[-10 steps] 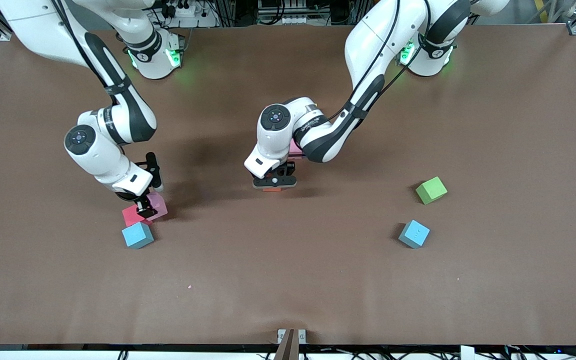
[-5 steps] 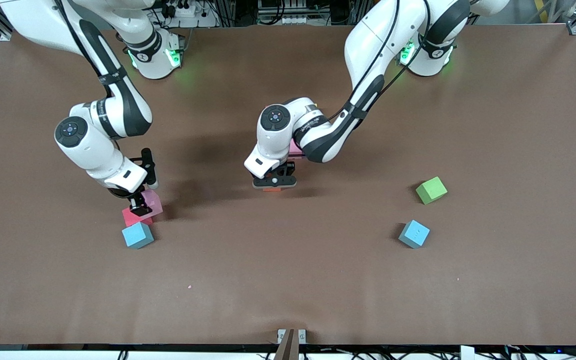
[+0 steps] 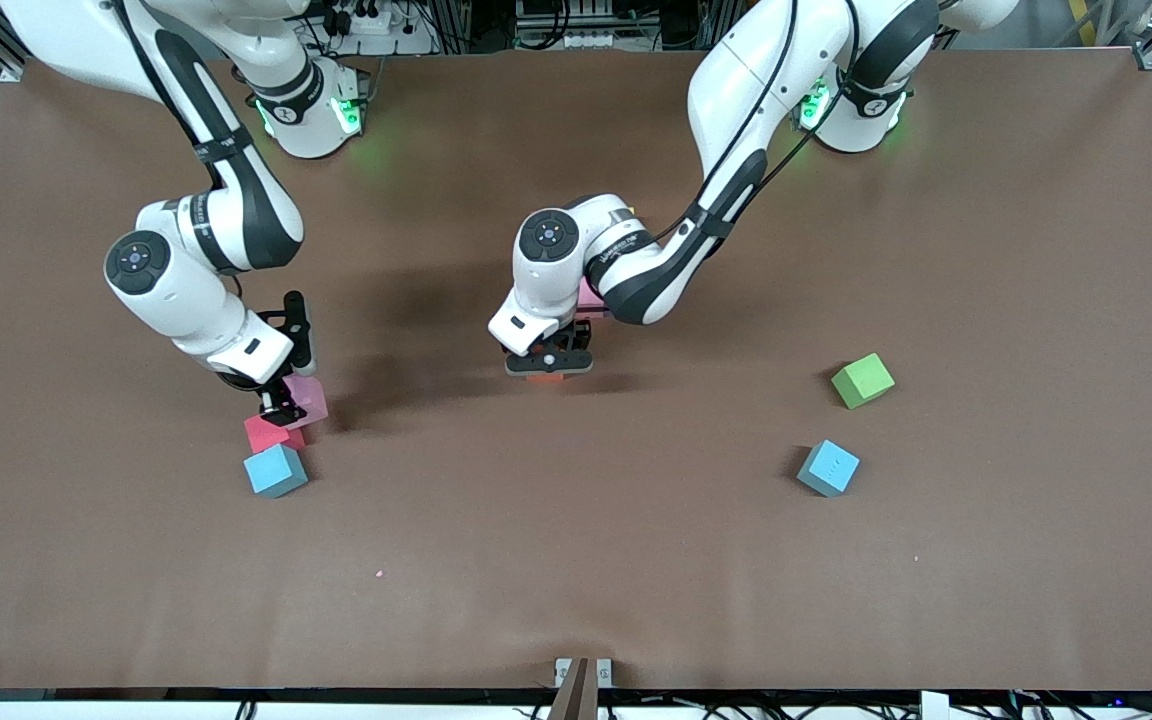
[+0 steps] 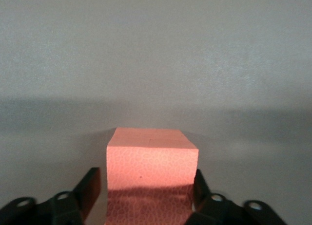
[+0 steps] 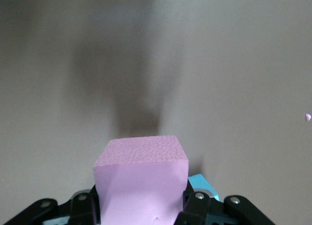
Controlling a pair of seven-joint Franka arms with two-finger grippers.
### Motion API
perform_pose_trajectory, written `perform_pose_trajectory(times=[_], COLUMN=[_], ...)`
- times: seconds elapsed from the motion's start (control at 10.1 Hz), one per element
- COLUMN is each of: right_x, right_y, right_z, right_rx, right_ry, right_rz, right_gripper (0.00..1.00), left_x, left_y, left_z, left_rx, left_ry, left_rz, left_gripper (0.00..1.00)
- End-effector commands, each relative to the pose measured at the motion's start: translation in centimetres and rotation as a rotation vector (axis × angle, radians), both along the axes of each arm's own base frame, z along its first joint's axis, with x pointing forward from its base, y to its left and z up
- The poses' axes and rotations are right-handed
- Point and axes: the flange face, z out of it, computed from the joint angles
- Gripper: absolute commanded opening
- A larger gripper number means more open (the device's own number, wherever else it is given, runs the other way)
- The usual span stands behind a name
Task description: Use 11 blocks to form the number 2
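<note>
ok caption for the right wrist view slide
Right gripper shut on a pink foam cube, lifted above the brown table.

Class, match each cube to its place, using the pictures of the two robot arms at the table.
Cubes:
1. green cube
2. pink cube
3. orange cube
4. red cube

Places:
A. gripped in the right gripper
B. mid-table, between the open fingers of the left gripper
C. resting on the table, toward the right arm's end
D. resting on the table, toward the left arm's end

Pairs: 1-D, 2-A, 3-B, 4-C
</note>
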Motion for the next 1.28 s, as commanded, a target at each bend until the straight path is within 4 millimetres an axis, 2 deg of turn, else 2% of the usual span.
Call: perform_pose_trajectory(times=[0.0, 0.3, 0.59, 0.79, 0.99, 1.19], right_x=[-0.8, -1.3, -1.1, -1.0, -1.3, -1.9], right_y=[1.5, 5.1, 7.3, 8.7, 11.9, 17.0], right_z=[0.9, 2.1, 2.5, 2.5, 2.5, 4.0], right_rx=[0.021, 0.058, 0.082, 0.102, 0.141, 0.194], right_ry=[0.008, 0.002, 0.000, 0.005, 0.022, 0.025], right_rz=[-0.040, -0.123, -0.137, -0.171, -0.261, -0.376], right_gripper=[0.28, 0.28, 0.28, 0.28, 0.28, 0.28], left_x=[0.4, 0.2, 0.8, 3.0, 4.8, 5.8], left_y=[0.3, 0.3, 0.8, 2.7, 4.8, 7.0], left_z=[1.6, 4.2, 7.9, 10.7, 14.0, 17.4], left_rx=[0.014, 0.021, 0.006, -0.014, -0.016, 0.000], left_ry=[0.024, 0.044, 0.043, 0.014, -0.006, -0.010], left_rz=[0.012, 0.022, 0.043, 0.075, 0.105, 0.137], left_gripper=[1.00, 1.00, 1.00, 1.00, 1.00, 1.00])
